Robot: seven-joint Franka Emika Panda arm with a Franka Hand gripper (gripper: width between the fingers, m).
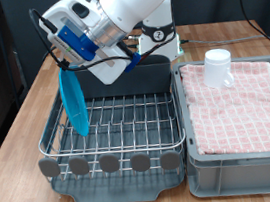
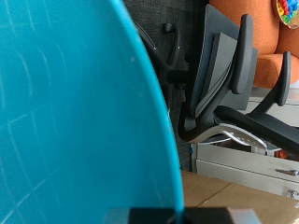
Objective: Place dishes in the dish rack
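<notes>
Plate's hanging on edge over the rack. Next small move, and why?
Probably ease straight down a little. The claw grips the light-blue plate by its top rim, upright, its lower edge at the rack's wires near the exterior view's left side; whether it is seated is unclear.

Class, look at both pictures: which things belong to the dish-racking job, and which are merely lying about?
Part of the job:
- light-blue plate, held on edge by the claw over the rack
- dish rack
- white mug, upside down on the cloth

Just lying about:
- checked cloth
- grey crate
- office chairs, behind
</notes>
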